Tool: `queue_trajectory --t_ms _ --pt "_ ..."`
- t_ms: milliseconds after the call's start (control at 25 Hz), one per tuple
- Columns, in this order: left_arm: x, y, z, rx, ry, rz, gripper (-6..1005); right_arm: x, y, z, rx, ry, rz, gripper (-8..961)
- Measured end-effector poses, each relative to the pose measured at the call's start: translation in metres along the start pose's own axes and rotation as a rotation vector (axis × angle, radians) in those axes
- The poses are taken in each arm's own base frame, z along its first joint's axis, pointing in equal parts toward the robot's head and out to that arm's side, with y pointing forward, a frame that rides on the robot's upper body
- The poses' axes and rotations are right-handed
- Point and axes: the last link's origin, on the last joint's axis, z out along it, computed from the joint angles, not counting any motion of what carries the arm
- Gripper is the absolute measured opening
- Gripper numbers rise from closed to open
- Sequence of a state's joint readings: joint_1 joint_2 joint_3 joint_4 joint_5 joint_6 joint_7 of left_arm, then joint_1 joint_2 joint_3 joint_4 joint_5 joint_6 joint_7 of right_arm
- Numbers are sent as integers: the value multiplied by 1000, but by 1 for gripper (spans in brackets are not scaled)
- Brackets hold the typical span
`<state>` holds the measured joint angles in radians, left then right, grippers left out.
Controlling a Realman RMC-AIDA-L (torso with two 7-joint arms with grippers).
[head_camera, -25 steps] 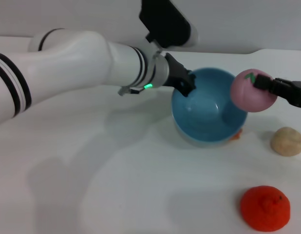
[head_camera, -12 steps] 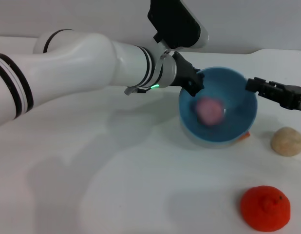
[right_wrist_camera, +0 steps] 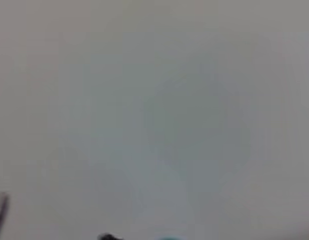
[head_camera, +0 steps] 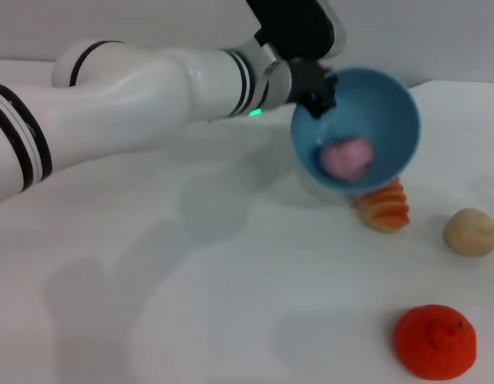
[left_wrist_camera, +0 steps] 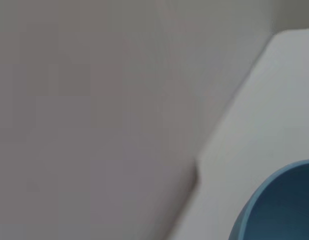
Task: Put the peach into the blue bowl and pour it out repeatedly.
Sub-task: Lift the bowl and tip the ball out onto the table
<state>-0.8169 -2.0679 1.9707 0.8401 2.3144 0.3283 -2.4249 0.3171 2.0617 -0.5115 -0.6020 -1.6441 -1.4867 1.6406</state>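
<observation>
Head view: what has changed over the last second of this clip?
The right gripper let the peach go into the blue bowl and has left the view. The left gripper, holding the rim, has lifted and tipped the bowl toward the camera, uncovering a striped orange toy beneath. The beige lump and orange-red fruit stayed put.

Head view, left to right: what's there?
Left arm → left gripper, gripping the rim of the raised, tilted blue bowl with the peach inside → beige lump. Striped orange piece and orange-red fruit overlap these in x; left out.
</observation>
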Motion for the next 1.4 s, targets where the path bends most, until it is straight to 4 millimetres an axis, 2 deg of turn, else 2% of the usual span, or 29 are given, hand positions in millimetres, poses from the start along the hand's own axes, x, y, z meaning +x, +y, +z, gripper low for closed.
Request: queue_trajectory --t_ms 120,240,440,560,680,1040,1400 --pt "13 -9 -1 72 60 98 -1 6 -11 -39 90 -66 25 449" --pt "26 -10 -2 120 128 165 -2 17 -21 -75 204 -128 55 449" --pt "34 6 -5 172 245 327 -2 39 -27 -102 294 -200 92 449" --pt "27 23 -13 223 331 471 -1 43 -28 -105 311 -205 96 449" --pt "20 34 -22 278 396 545 -1 44 -30 -100 315 -201 105 449" --pt "-10 56 -35 311 411 626 -1 37 -33 -79 296 -183 94 449" --pt "-13 69 -37 299 431 683 -2 41 -35 -71 302 -138 97 449"
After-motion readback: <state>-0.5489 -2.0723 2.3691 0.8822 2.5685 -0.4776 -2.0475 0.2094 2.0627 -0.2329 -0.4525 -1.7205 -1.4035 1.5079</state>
